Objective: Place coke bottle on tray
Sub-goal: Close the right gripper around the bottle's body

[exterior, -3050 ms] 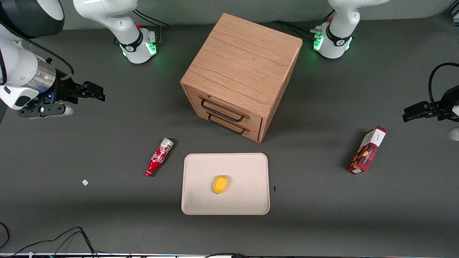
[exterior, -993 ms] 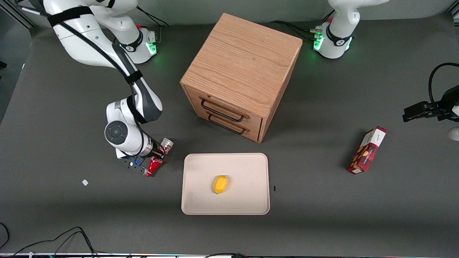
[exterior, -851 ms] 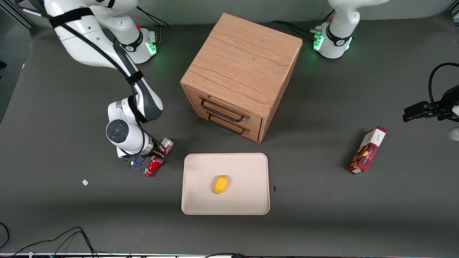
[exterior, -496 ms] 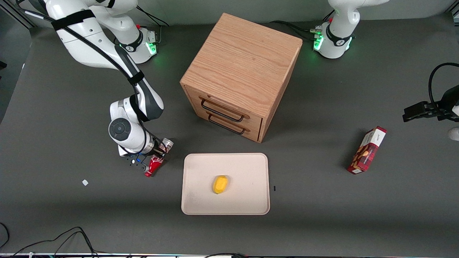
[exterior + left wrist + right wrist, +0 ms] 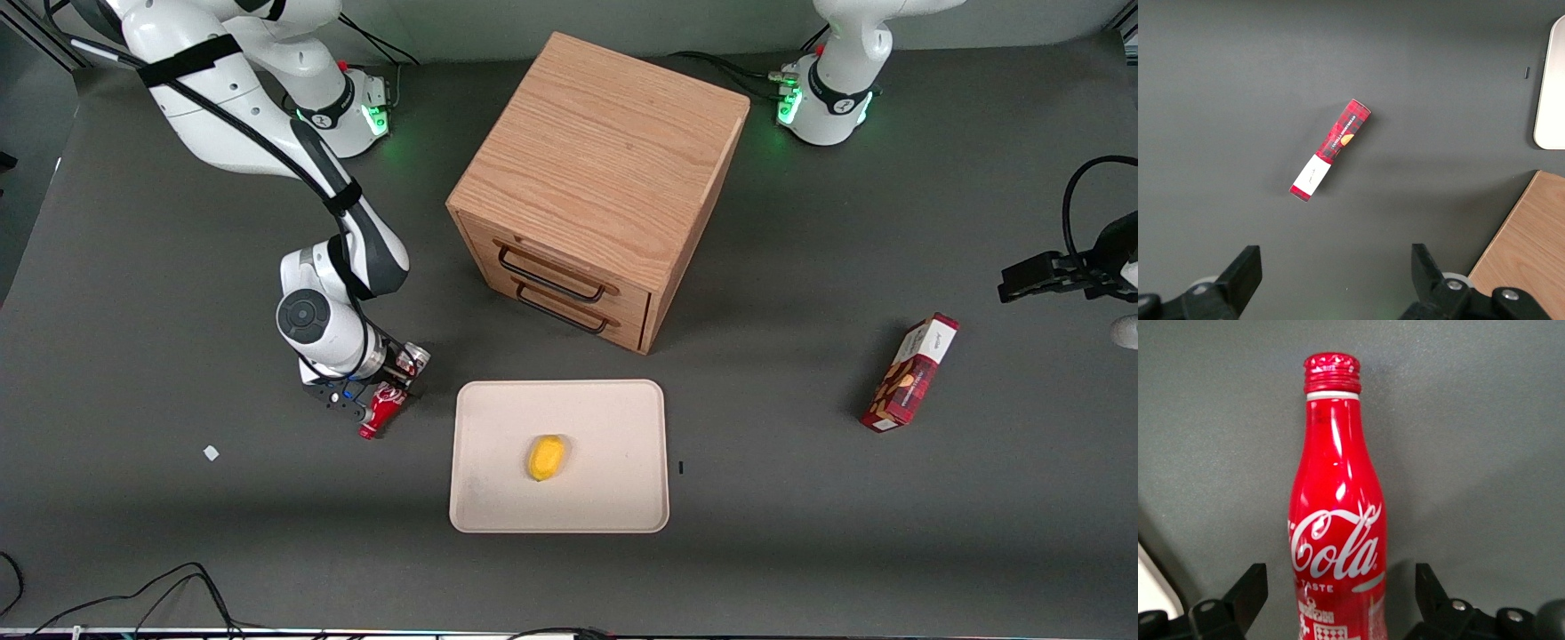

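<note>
The coke bottle (image 5: 382, 409) lies on its side on the dark table, beside the tray (image 5: 613, 418) toward the working arm's end. Its silvery base points at the cabinet and its red cap at the front camera. My gripper (image 5: 392, 380) is low over the bottle's body. In the right wrist view the coke bottle (image 5: 1338, 520) lies between the two black fingers (image 5: 1248, 590), with a gap of table showing on each side. The gripper (image 5: 1338, 587) is open and straddles the bottle's lower body.
A yellow lemon-like object (image 5: 546, 457) sits in the tray's middle. A wooden drawer cabinet (image 5: 596, 178) stands farther from the front camera than the tray. A red snack box (image 5: 909, 372) lies toward the parked arm's end. A small white scrap (image 5: 211, 452) lies on the table.
The arm came in from the table's end and lowered over the bottle. In the last second the wrist shifted slightly away from the front camera. The bottle has stayed in place.
</note>
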`<state>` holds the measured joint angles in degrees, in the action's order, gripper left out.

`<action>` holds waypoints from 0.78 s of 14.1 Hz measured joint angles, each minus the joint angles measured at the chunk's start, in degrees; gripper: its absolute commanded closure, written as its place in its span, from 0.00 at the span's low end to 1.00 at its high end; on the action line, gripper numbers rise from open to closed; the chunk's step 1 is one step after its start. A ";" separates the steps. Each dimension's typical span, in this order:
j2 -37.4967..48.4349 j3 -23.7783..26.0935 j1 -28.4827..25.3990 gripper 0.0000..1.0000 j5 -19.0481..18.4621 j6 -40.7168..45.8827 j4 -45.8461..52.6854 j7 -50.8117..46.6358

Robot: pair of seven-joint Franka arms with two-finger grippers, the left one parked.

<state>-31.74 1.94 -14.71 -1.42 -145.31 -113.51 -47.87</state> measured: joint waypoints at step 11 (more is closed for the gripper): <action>-0.20 0.04 -0.02 1.00 -1.07 -1.07 -0.62 -0.38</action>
<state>-31.94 1.97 -14.73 -2.49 -146.38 -114.13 -48.25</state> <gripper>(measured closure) 0.463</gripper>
